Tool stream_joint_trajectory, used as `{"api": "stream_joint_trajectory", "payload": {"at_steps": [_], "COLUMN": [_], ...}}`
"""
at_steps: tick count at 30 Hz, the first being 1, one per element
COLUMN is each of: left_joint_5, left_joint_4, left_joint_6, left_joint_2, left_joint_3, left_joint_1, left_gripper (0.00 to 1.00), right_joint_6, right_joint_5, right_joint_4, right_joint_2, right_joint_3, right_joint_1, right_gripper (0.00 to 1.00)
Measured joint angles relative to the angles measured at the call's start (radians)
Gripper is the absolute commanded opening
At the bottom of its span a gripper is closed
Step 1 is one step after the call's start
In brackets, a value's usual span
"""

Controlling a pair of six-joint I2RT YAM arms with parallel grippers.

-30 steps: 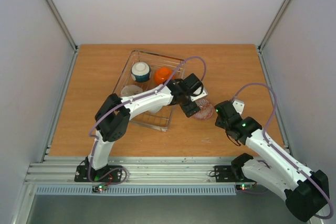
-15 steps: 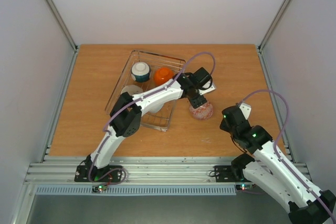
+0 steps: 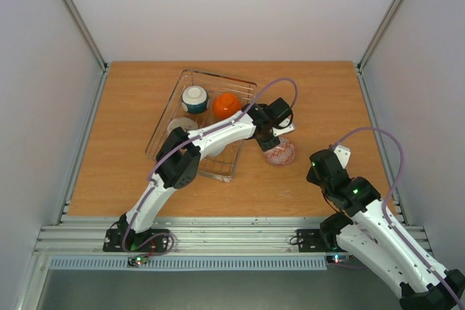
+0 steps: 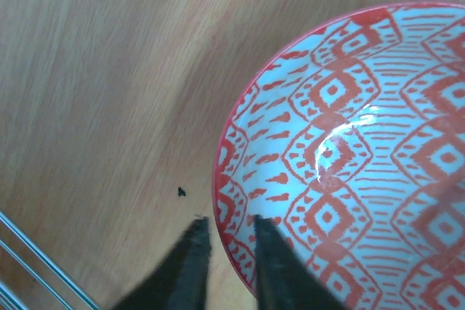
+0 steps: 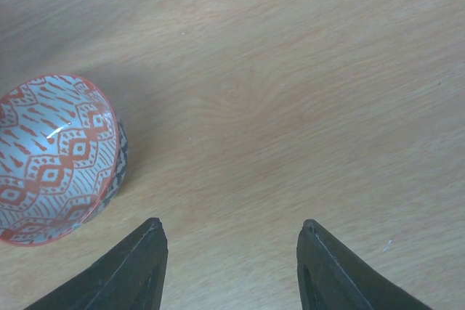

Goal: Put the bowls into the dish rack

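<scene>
I count five bowls and one rack: a teal-banded bowl [image 3: 195, 98], an orange bowl [image 3: 227, 105] and two white bowls [image 3: 182, 126] sit in the wire rack [image 3: 168, 103], though my left arm [image 3: 218, 132] covers part of it. The fifth, a red-patterned bowl [image 4: 349, 150], sits on the counter [image 3: 131, 150] just right of the rack. My left fingers [image 4: 190, 259] are close together astride its rim, gripping or not I cannot tell, while my right fingers [image 5: 138, 266] are partly open over bare counter beside it.
</scene>
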Motion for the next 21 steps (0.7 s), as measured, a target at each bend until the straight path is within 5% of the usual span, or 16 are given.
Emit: {"api": "stream_joint_trajectory", "payload": {"at_steps": [5, 13, 15, 21], "left_joint_5": [-0.006, -0.004, -0.001, 0.010], "left_joint_4": [-0.013, -0.023, -0.026, -0.033], "left_joint_6": [0.002, -0.011, -0.010, -0.007], "left_joint_2": [0.013, 0.017, 0.020, 0.033], "left_joint_3": [0.023, 0.024, 0.024, 0.024], "left_joint_1": [0.000, 0.000, 0.000, 0.000], "left_gripper": [0.06, 0.47, 0.46, 0.24], "right_joint_6": [0.000, 0.000, 0.000, 0.000], "right_joint_5": [0.000, -0.004, -0.006, -0.013], "right_joint_4": [-0.006, -0.019, -0.021, -0.023], "right_joint_2": [-0.014, -0.053, -0.053, -0.055], "right_joint_3": [-0.003, -0.003, -0.005, -0.008], "right_joint_1": [0.000, 0.000, 0.000, 0.000], "right_gripper": [0.50, 0.50, 0.50, 0.50]}}
